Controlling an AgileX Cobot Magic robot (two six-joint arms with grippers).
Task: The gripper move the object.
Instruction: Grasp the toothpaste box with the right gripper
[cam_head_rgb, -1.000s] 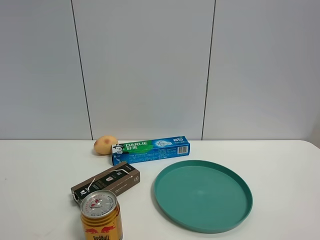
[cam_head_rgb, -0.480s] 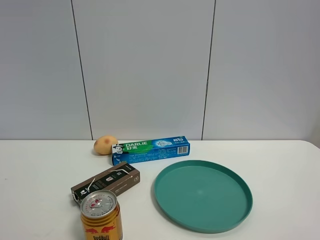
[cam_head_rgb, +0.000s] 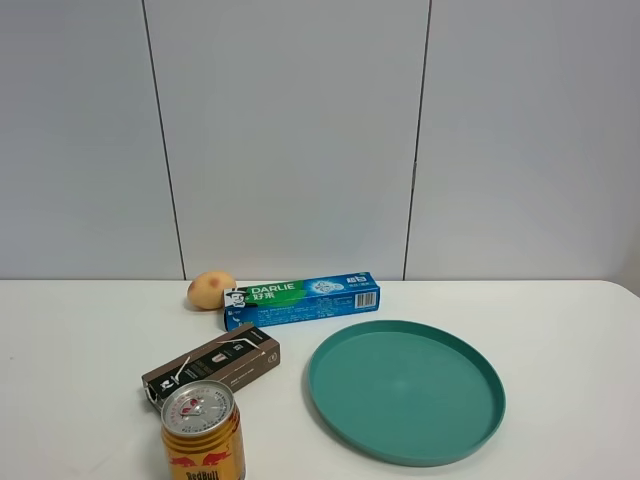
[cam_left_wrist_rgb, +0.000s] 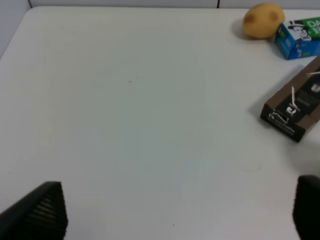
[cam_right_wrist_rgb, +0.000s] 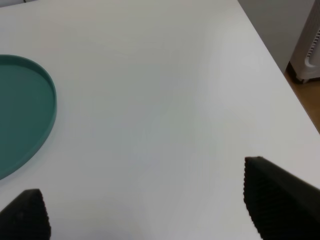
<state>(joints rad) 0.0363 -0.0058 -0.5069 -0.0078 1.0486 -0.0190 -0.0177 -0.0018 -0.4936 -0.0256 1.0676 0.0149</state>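
Observation:
The blue and green DARLIE toothpaste carton (cam_head_rgb: 301, 299) lies at the back of the white table, just behind the teal plate (cam_head_rgb: 405, 390); its end also shows in the left wrist view (cam_left_wrist_rgb: 300, 39). Neither arm shows in the exterior high view. My left gripper (cam_left_wrist_rgb: 180, 212) is open over bare table, well away from the carton, with one fingertip (cam_left_wrist_rgb: 42, 210) at each side of the view. My right gripper (cam_right_wrist_rgb: 150, 200) is open over bare table beside the plate's rim (cam_right_wrist_rgb: 47, 107). Both are empty.
A potato (cam_head_rgb: 210, 290) lies just left of the carton. A dark brown box (cam_head_rgb: 212, 364) and a Red Bull can (cam_head_rgb: 202, 432) stand at the front left. The table's right edge (cam_right_wrist_rgb: 280, 80) is near the right gripper.

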